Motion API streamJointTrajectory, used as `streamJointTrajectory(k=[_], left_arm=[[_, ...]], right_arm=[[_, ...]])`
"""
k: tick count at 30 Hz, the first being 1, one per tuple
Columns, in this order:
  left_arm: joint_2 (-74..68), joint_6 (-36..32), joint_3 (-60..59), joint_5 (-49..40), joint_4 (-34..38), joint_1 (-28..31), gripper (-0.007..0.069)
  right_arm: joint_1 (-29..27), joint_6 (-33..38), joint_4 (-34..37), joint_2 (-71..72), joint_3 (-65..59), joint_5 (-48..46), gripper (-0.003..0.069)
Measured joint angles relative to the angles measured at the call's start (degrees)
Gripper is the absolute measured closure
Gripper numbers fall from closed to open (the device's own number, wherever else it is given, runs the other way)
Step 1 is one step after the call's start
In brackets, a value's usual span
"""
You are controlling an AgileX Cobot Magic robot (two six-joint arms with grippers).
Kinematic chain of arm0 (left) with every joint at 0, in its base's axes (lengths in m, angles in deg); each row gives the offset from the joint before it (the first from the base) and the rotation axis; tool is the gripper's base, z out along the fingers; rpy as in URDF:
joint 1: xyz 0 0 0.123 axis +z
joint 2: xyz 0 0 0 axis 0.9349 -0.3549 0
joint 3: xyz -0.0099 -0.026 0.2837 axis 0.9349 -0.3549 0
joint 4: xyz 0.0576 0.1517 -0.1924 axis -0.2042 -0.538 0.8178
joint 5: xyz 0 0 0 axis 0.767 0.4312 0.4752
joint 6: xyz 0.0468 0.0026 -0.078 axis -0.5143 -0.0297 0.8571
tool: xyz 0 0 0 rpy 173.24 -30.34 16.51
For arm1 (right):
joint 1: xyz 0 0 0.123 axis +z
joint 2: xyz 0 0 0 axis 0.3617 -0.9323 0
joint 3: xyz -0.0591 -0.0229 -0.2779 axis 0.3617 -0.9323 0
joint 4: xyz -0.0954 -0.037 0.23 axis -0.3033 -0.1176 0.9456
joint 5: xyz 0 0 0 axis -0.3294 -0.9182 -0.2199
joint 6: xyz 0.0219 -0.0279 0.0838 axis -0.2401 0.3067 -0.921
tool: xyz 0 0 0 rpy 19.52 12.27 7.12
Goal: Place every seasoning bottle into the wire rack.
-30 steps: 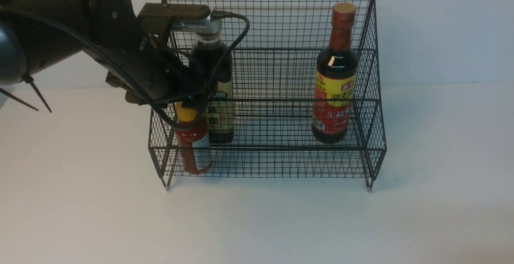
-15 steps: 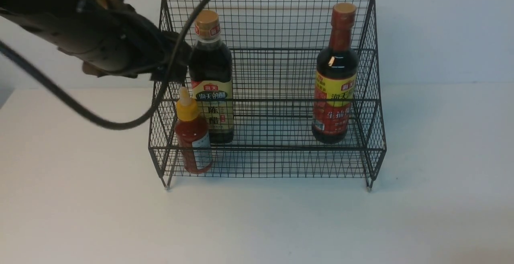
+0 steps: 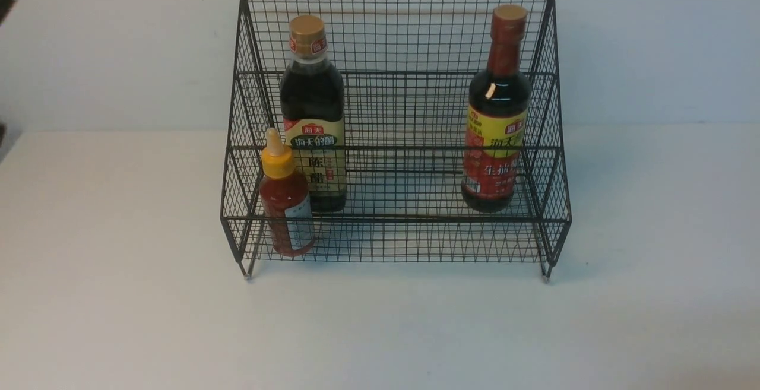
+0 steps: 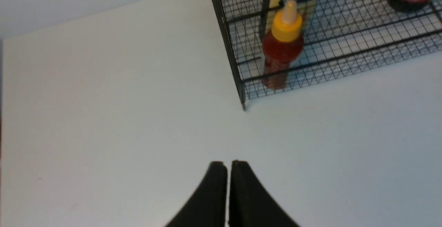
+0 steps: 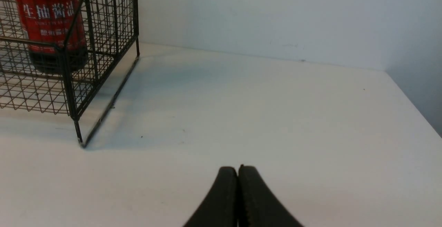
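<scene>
The large black wire-mesh stepped rack (image 3: 395,129) stands on the white desk (image 3: 119,295) toward its far edge, roughly midway between the left and right edges, its open front facing the near edge and its long side running parallel to the far edge. All three bottles stand inside it, each upright with its long axis vertical and its cap pointing straight up.

The tall dark bottle with the gold cap and cream-green label (image 3: 312,114) stands near the rack's left end, label facing the near edge. Just in front of it, at the rack's near-left corner, stands the small red sauce bottle with the yellow nozzle cap (image 3: 284,197), its nozzle tip pointing upward (it overlaps the taller bottle in the front view, and whether the two touch cannot be told). The tall dark bottle with the red neck and yellow-red label (image 3: 496,111) stands near the rack's right end, well apart from the other two.

The left gripper (image 4: 228,164) hangs over bare desk off the rack's near-left corner, its two black fingers pressed together with only a thin slit between them, holding nothing. The right gripper (image 5: 238,169) hangs over bare desk beyond the rack's right end, fingers likewise pressed together and empty.
</scene>
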Motion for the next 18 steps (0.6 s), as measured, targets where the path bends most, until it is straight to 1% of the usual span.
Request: streamJointTrajectory(k=[4, 6, 8, 10, 13, 18], left_arm=[[9.2, -0.2, -12.0, 9.2, 5.0, 0.0, 0.0629], [15.6, -0.2, -19.8, 17.3, 8.1, 0.0, 0.0629], [19.4, -0.2, -24.9, 22.0, 10.0, 0.0, 0.0629], [22.3, -0.2, -28.0, 24.9, 11.9, 0.0, 0.0629], [26.8, -0.2, -32.8, 26.3, 13.9, 0.0, 0.0629], [29.0, -0.2, -35.8, 25.7, 14.1, 0.0, 0.0629]], right_arm=[[0.0, 0.0, 0.0, 0.0, 0.0, 0.0, 0.0673], [0.0, 0.0, 0.0, 0.0, 0.0, 0.0, 0.0673], [0.0, 0.0, 0.0, 0.0, 0.0, 0.0, 0.0673], [0.0, 0.0, 0.0, 0.0, 0.0, 0.0, 0.0673], [0.0, 0.0, 0.0, 0.0, 0.0, 0.0, 0.0673], [0.0, 0.0, 0.0, 0.0, 0.0, 0.0, 0.0673]])
